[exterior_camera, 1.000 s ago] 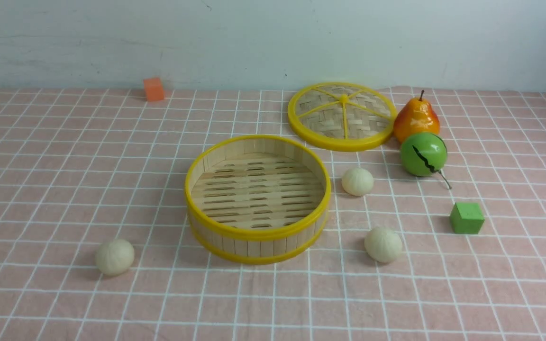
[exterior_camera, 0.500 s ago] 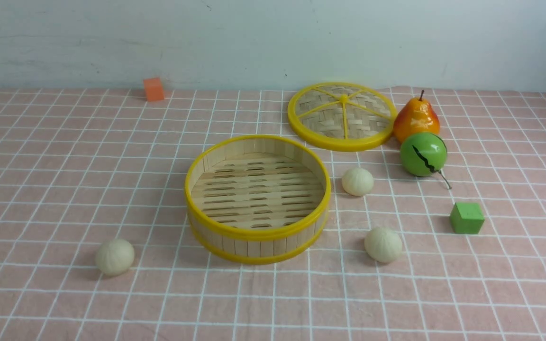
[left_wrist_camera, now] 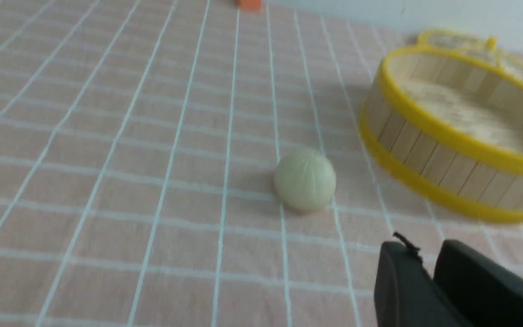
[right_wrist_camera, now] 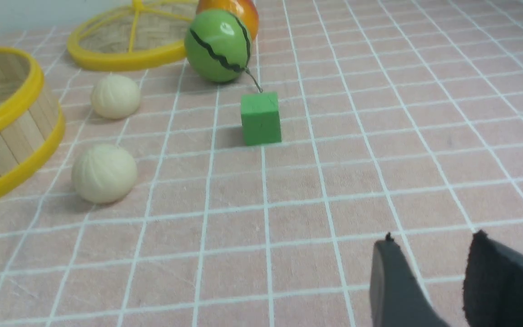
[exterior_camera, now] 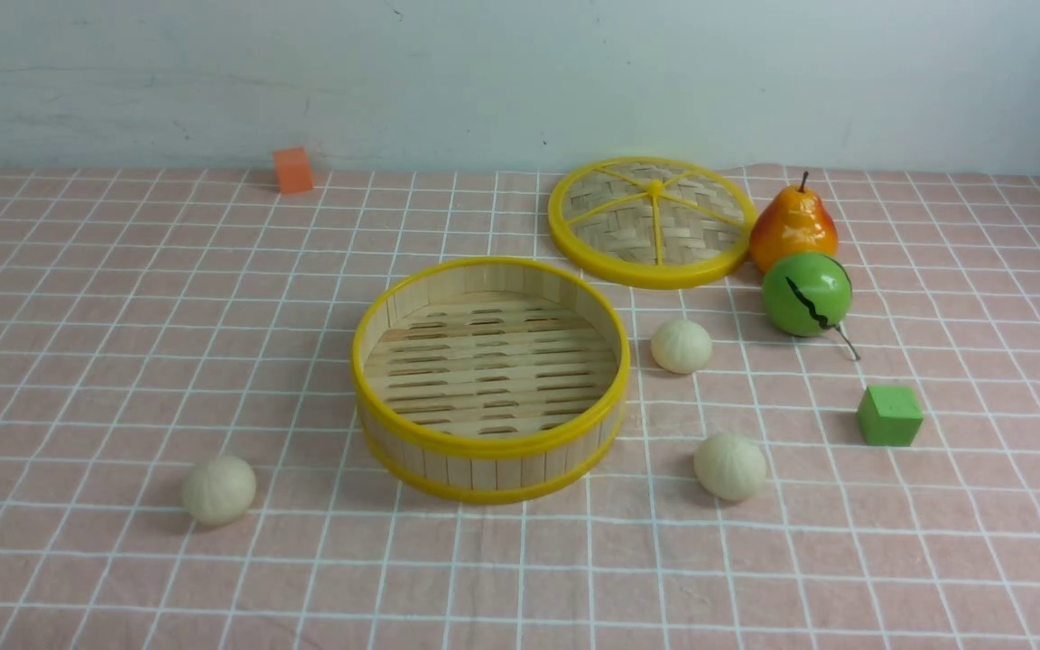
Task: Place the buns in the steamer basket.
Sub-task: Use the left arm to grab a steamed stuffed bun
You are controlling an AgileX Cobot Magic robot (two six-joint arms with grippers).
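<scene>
Evidently nothing is done yet: all three buns [exterior_camera: 218, 488] lie on the checked cloth [exterior_camera: 78, 361] outside the empty steamer basket [exterior_camera: 488, 447], the left gripper [left_wrist_camera: 425, 247] narrowly parted and empty, the right gripper [right_wrist_camera: 434, 236] slightly parted and empty.

In the left wrist view, the left gripper [left_wrist_camera: 429, 254] is cut off by the frame edge. Only two dark finger ends show, and a narrow gap separates them. The steamer basket [left_wrist_camera: 425, 154] is blurred and cropped, and it hides most of the lid [left_wrist_camera: 470, 40]. The orange block [left_wrist_camera: 249, 3] is cropped. In the right wrist view, the right gripper [right_wrist_camera: 434, 238] is cropped, and the green ball [right_wrist_camera: 216, 45] hides most of the pear [right_wrist_camera: 234, 4].
</scene>
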